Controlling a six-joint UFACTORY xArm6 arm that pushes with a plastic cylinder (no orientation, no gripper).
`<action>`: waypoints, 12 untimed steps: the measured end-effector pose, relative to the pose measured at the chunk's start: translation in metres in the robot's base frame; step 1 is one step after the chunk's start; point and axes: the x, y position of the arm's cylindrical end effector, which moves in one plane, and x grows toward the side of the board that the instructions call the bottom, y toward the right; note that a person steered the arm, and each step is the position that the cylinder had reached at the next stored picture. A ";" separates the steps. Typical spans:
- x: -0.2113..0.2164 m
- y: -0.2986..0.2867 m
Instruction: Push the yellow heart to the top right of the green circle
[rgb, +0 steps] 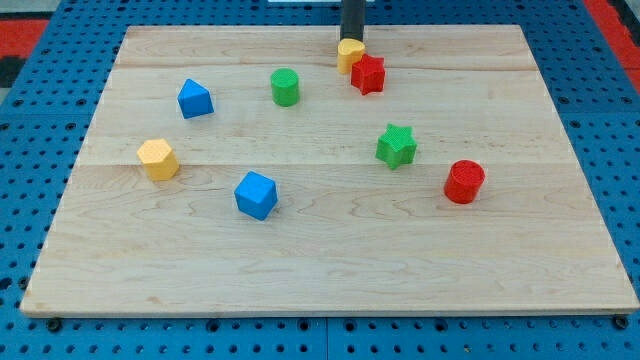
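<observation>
The yellow heart (349, 54) lies near the view's top edge of the wooden board (330, 280), touching the red star (368, 74) on its lower right. The green circle (285, 87) stands to the heart's lower left, about a block's width away. My tip (352, 40) comes down from the view's top and sits right at the heart's upper edge, seemingly touching it.
A blue triangular block (195, 98) is at upper left, a yellow hexagon (158, 159) at left, a blue cube (256, 194) at centre-left, a green star (396, 146) right of centre and a red circle (464, 181) at right. The board's top edge lies just behind the heart.
</observation>
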 end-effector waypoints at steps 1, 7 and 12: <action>0.020 0.038; 0.041 0.084; 0.034 0.012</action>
